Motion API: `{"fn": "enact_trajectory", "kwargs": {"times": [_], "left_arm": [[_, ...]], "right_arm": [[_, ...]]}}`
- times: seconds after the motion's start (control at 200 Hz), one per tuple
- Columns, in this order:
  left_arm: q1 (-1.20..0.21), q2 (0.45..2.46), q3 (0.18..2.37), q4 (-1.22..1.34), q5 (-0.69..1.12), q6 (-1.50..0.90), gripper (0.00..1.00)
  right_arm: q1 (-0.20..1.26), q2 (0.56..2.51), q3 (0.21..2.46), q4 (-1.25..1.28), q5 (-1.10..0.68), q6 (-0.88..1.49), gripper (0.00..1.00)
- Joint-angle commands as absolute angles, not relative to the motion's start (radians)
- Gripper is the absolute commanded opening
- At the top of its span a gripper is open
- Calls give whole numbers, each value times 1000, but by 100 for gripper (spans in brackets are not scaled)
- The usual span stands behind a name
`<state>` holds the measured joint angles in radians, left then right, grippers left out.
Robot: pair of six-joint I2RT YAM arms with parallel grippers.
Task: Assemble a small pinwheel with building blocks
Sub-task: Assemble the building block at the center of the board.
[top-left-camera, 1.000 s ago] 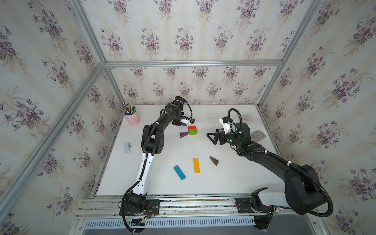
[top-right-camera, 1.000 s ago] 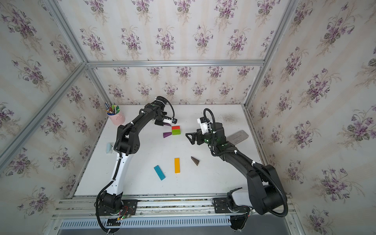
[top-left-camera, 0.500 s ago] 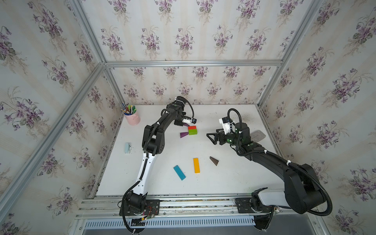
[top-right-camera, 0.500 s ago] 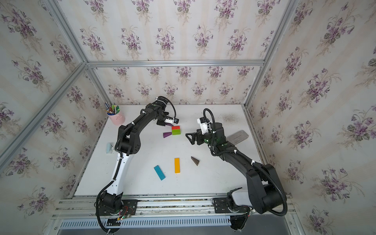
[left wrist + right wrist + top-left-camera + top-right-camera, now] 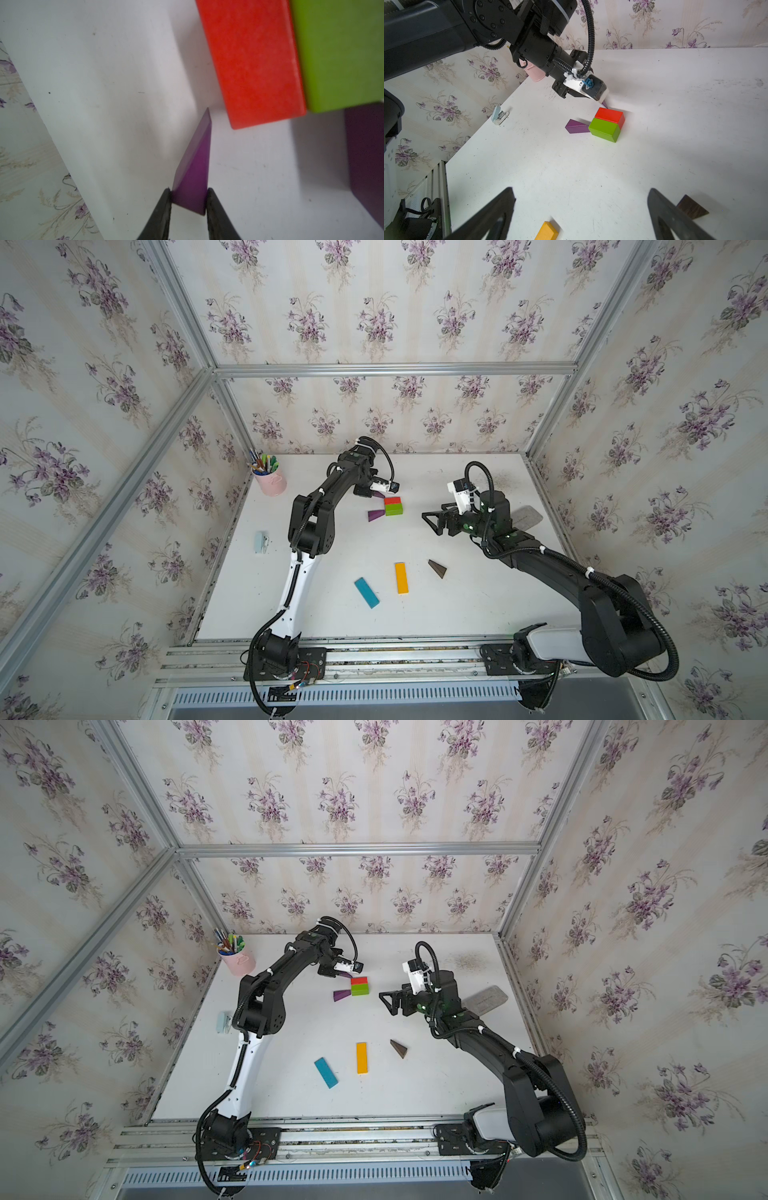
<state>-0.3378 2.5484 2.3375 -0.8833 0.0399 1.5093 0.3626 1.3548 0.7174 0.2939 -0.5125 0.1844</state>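
Purple wedge point(image 5: 195, 162) pinched in left gripper point(image 5: 188, 192), tip near red block point(image 5: 253, 62); right gripper point(image 5: 581, 190) spread wide, empty, above table point(image 5: 675, 104).

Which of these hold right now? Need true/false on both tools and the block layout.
1. The left tool is shut on a purple wedge. True.
2. The right tool holds the brown wedge. False: it is open and empty, and the brown wedge lies on the table.
3. The red block and green block sit side by side, touching. True.
4. The orange bar and blue bar are joined end to end. False: they lie apart.
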Motion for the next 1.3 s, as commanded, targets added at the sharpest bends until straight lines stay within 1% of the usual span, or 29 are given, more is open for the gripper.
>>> {"fn": "enact_trajectory", "kwargs": {"times": [0.0, 0.195, 0.37, 0.649, 0.744, 0.959, 1.104, 1.149, 1.194, 1.294], "left_arm": [[-334, 2539, 2330, -890, 40, 1542, 29], [-332, 2538, 2335, -889, 53, 1536, 33], [-331, 2533, 2332, -889, 69, 1532, 42], [-330, 2520, 2341, -885, 102, 1506, 52], [-327, 2501, 2334, -884, 120, 1483, 54], [-302, 2391, 2224, -865, 172, 1380, 54], [-298, 2354, 2137, -782, 148, 1207, 49], [-295, 2353, 2127, -782, 158, 1138, 48], [-296, 2349, 2108, -781, 167, 1081, 45], [-298, 2337, 2041, -732, 200, 1004, 41]], "right_arm": [[362, 1356, 721, 312, -517, 182, 100], [362, 1358, 722, 312, -518, 181, 100], [361, 1358, 721, 312, -518, 181, 100], [362, 1361, 719, 316, -521, 181, 99], [362, 1361, 719, 317, -522, 181, 99], [362, 1358, 708, 333, -528, 186, 100], [362, 1351, 703, 345, -534, 190, 100], [362, 1348, 701, 347, -535, 191, 100], [362, 1344, 697, 351, -535, 192, 100], [362, 1348, 696, 358, -538, 195, 100]]}}
